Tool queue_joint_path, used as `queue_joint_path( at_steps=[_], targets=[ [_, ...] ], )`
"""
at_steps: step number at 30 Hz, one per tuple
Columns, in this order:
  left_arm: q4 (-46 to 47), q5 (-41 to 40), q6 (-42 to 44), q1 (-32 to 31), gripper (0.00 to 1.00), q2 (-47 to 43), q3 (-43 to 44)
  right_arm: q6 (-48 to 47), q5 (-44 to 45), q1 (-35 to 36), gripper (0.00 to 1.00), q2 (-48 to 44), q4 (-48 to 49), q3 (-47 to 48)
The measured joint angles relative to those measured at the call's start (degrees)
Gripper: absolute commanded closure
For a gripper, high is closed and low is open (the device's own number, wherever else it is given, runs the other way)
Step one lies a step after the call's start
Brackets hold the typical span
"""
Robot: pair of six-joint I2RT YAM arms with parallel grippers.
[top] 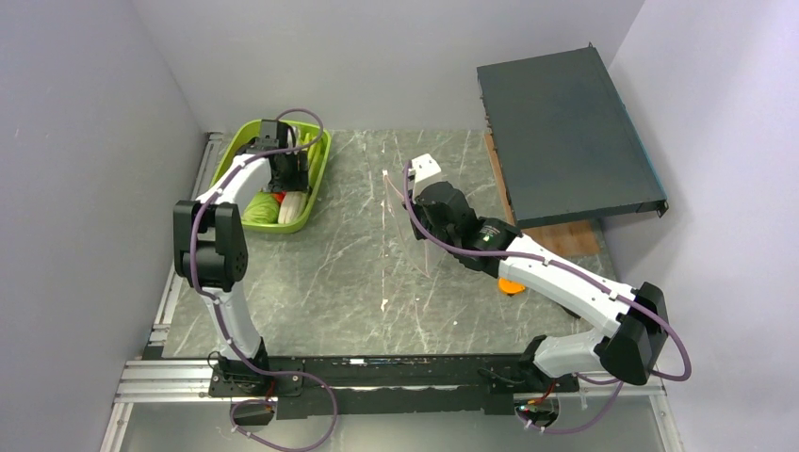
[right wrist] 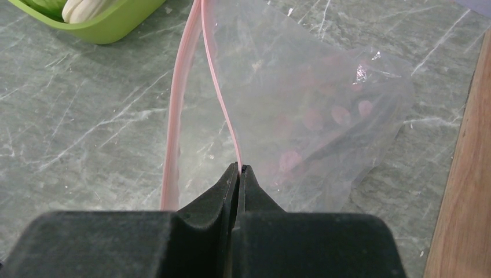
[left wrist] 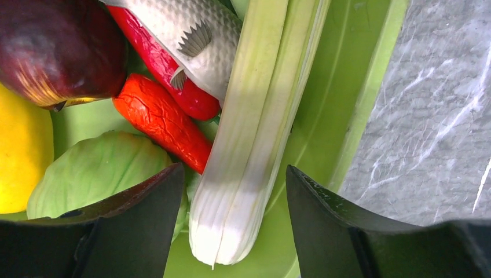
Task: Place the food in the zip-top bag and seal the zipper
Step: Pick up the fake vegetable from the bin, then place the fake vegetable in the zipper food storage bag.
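The left claw hangs low inside the green tray at the far left of the tabletop. Its jaws stand apart, one on each side of the thick end of a pale green stalk, not closed on it. All the food lies in this tray: beside the stalk are a wrinkled red pepper, a green cabbage, a yellow piece, a dark purple one and a silver fish.

The right claw is pressed together, clamped on one side of the pink zipper. It holds the clear bag up near the middle of the tabletop, apart from the tray. The bag's mouth gapes, its two pink strips parted. An orange disc peeks out beneath the right arm.
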Motion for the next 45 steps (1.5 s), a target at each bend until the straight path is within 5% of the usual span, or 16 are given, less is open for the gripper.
queue_joint_path(
  at_steps=[7, 13, 17, 25, 33, 39, 45],
  targets=[
    [-1.8, 2.7, -0.2, 0.4, 0.39, 3.5, 2.3, 0.9, 0.0, 0.0, 1.0, 0.0, 0.1, -0.5],
    [-3.5, 5.7, -0.4, 1.7, 0.84, 5.2, 4.2, 2.0, 0.0, -0.1, 1.0, 1.6, -0.4, 0.5],
    [-5.6, 7.0, -0.6, 2.1, 1.0, 6.3, 6.4, 2.3, 0.1, -0.1, 1.0, 3.6, -0.6, 1.6],
    [-5.0, 6.3, -1.2, 2.7, 1.0, -0.2, 2.1, 0.8, 0.4, -0.6, 1.0, 3.8, -1.5, 2.7],
    [1.0, 4.1, -5.0, 3.0, 1.0, -25.5, -9.4, 0.4, -3.1, -4.1, 1.0, 1.8, -1.2, 2.0],
    [4.8, 2.5, -15.3, 3.0, 1.0, -44.3, -18.4, 0.8, -5.4, -4.8, 1.0, -0.5, 0.0, 0.6],
    [10.8, 3.5, -34.6, 3.0, 1.0, -64.7, -36.2, 1.2, -6.8, -5.2, 1.0, -1.2, 1.2, -1.0]
  ],
)
